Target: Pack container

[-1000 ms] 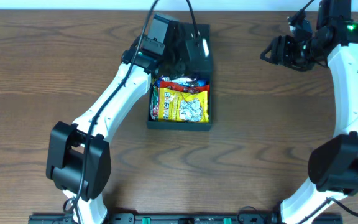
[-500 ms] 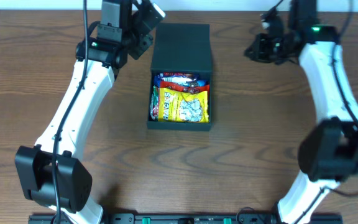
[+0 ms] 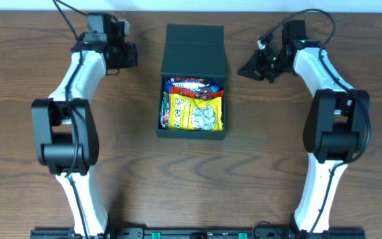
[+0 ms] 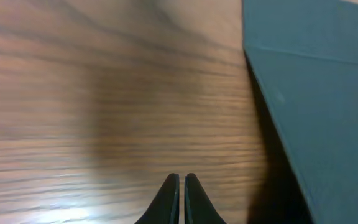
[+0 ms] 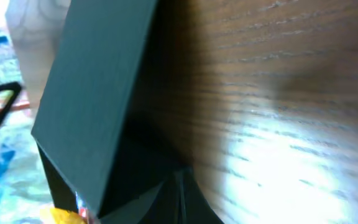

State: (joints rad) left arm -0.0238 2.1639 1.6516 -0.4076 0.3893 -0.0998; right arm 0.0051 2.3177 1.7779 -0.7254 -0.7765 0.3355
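Note:
The dark teal container (image 3: 191, 135) sits mid-table with its flap lid (image 3: 193, 52) laid back behind it. A yellow snack packet (image 3: 195, 111) and red and blue packets (image 3: 192, 85) fill it. My left gripper (image 3: 131, 55) is shut and empty, a short way left of the lid. In the left wrist view its tips (image 4: 181, 181) hover over bare wood, with the lid (image 4: 319, 93) to the right. My right gripper (image 3: 243, 70) is shut and empty just right of the container. Its tips (image 5: 180, 175) lie beside the lid (image 5: 92, 87), with the yellow packet (image 5: 59, 216) just visible.
Brown wooden table (image 3: 277, 166) all round the container. Both white arms reach in from the front edge, and their bases (image 3: 65, 143) (image 3: 337, 143) stand left and right of the container.
My left gripper drew back from over the lid to the container's left and shut. My right gripper moved left toward the container and shut. The lid now lies uncovered.

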